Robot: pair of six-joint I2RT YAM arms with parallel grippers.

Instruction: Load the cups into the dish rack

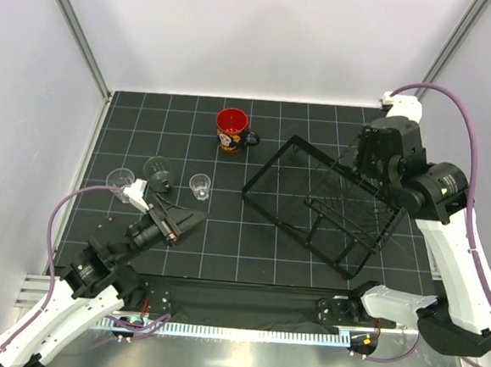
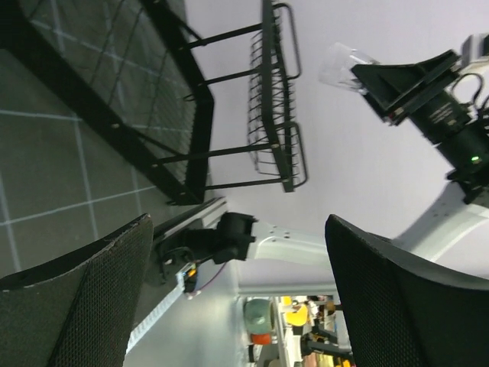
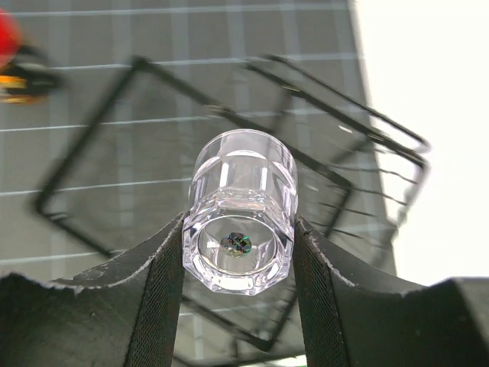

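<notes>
Cups: one clear tumbler (image 3: 241, 202) is clamped in my right pincer (image 3: 238, 229), base toward the wrist camera, mouth pointing away, a finger (image 3: 157, 290) pressed on each side. Right pincer is up in the air, off the surface (image 1: 223, 250). Dish rack (image 1: 329, 203), black wire, sits below and beyond that pincer on the right part of the surface. From the left wrist view the held tumbler is clear of the rack's bars, not touching them.

My left pincer (image 2: 238, 229) is spread wide, nothing between its fingers, well above the surface. Three more clear tumblers sit apart on the surface ahead of it. One upright (image 1: 199, 185) is just past the fingertips. One (image 1: 157, 172) ahead and to the left stands upright. One upright (image 1: 120, 178) is further left, near my left wrist.

Mug (image 1: 231, 130), red inside, dark outside with a print, handle on its right, stands well beyond the left pincer toward the far edge. It touches neither the tumblers nor the rack. Rack is off to the right of the left pincer, well apart. None of the four cups on the surface is in the rack. Can't tell whether the rack lies flat or tilted
</notes>
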